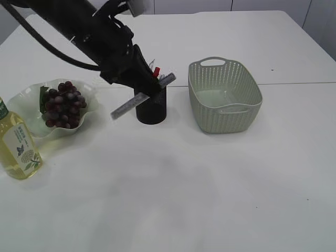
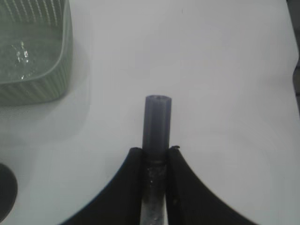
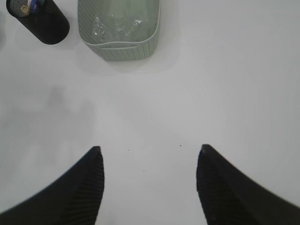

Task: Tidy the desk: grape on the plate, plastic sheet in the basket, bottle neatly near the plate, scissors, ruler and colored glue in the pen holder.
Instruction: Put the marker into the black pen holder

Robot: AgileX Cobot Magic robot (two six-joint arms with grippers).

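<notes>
My left gripper (image 1: 151, 85) is shut on a grey ruler (image 1: 126, 107), which hangs tilted across the top of the black pen holder (image 1: 151, 109). In the left wrist view the ruler (image 2: 158, 119) points away from the gripper (image 2: 156, 150), over bare table. A red item (image 1: 156, 71) sticks out of the holder. The grape bunch (image 1: 62, 104) lies on the pale plate (image 1: 21, 100). The bottle (image 1: 16, 144) stands upright in front of the plate. A clear plastic sheet (image 3: 117, 22) lies in the green basket (image 1: 226, 113). My right gripper (image 3: 149, 152) is open above bare table.
The basket (image 2: 33, 89) stands just right of the pen holder (image 3: 44, 23), with a narrow gap between them. Colored items (image 3: 29, 5) show in the holder's mouth. White tabletop stretches in front of all the objects.
</notes>
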